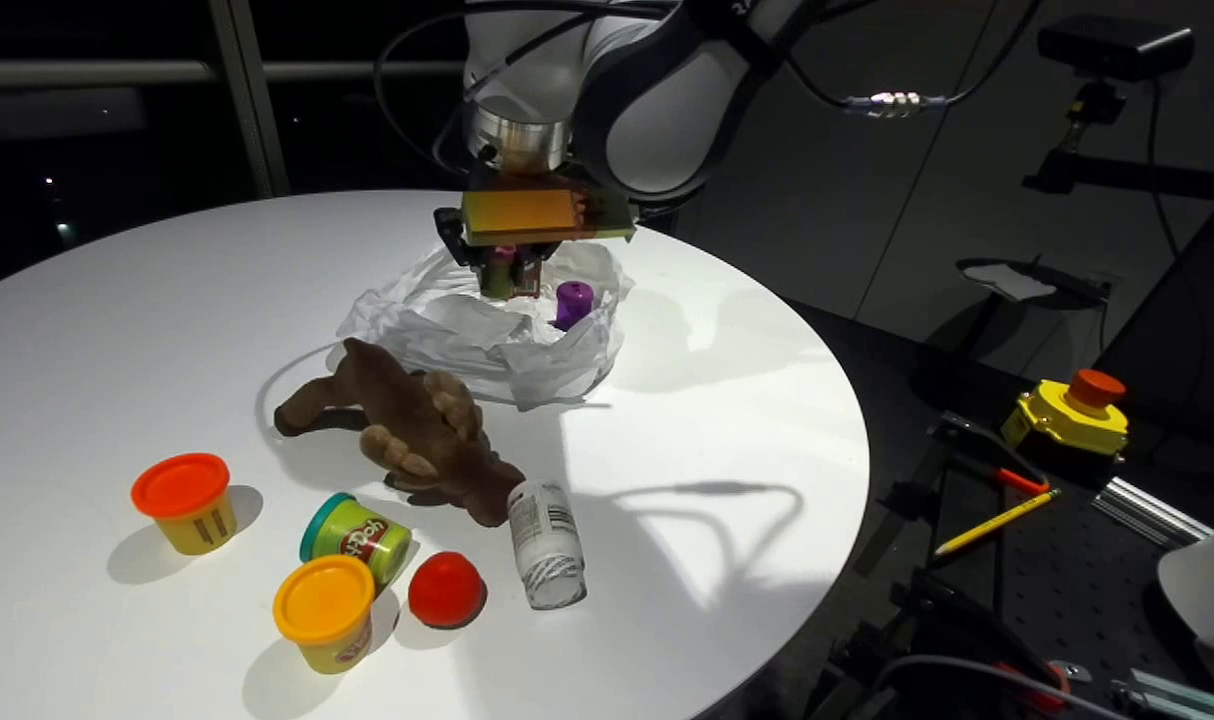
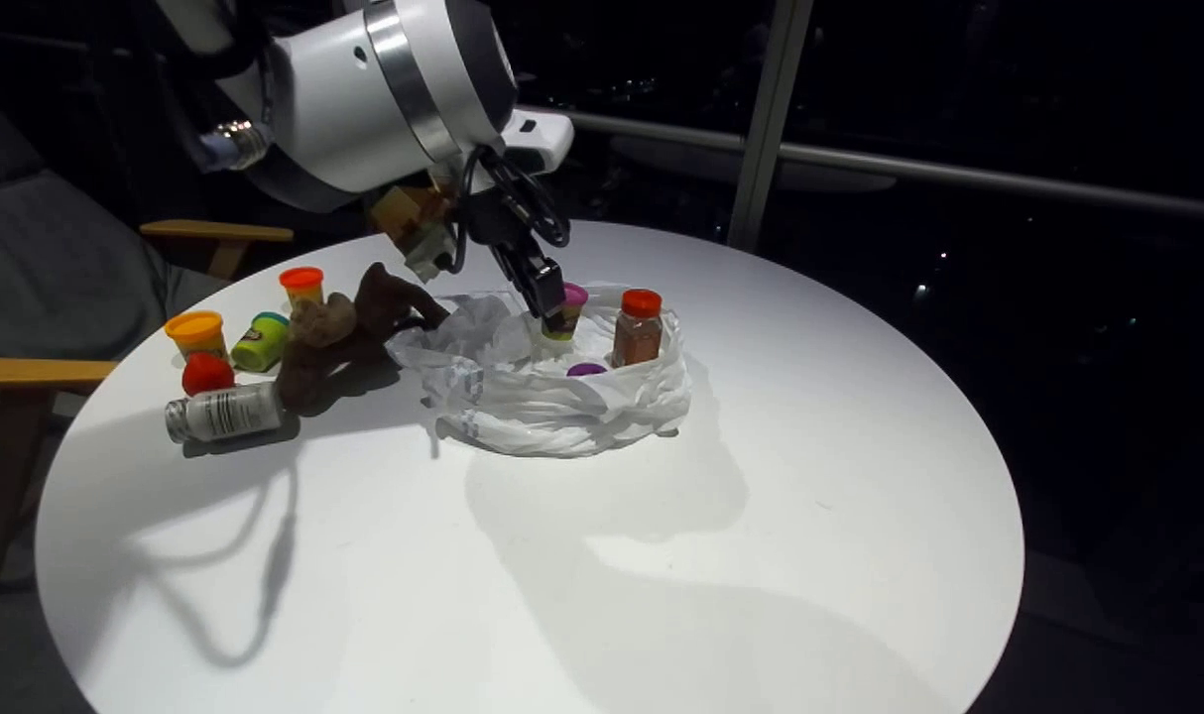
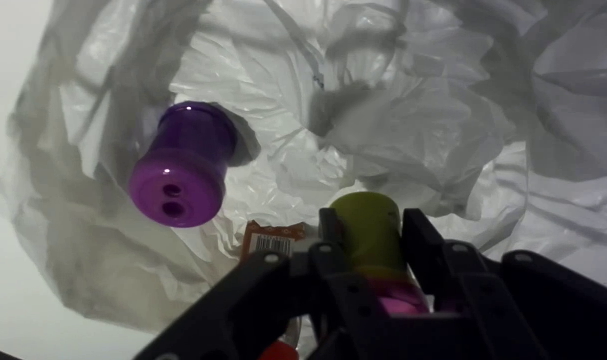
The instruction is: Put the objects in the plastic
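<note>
One bag [image 1: 532, 365] sits open on one table [image 1: 707, 440]. There are four tubs. The pink-lidded tub [image 3: 373, 250] is in the mouth of the bag, and the gripper [image 3: 367, 220] pinches it from both sides; whether its base touches the bag cannot be told. The remaining three are well apart from the bag: the red-lidded tub [image 1: 185, 500] and the orange-lidded tub [image 1: 324, 610] upright, the green tub [image 1: 357, 540] on its side.

Of everything else there is one each. The jar [image 2: 639, 332] stands upright inside the bag, and the canister [image 3: 183, 165] is inside the bag too. The plush [image 1: 407, 420] lies just beside the bag. The bottle [image 1: 547, 545] lies by the plush's end away from the bag, and the ball [image 1: 447, 590] is near it, well apart from the bag.

The wrist view shows two holes in the canister's top; in an exterior view little more than its purple top clears the bag's edge. That same view shows the jar's red lid and most of its body, and it alone has the chair [image 2: 57, 268]. Only an exterior view has the pencil [image 1: 997, 522] and the yellow button box [image 1: 1072, 420], both beyond the table, well away from the bag.
</note>
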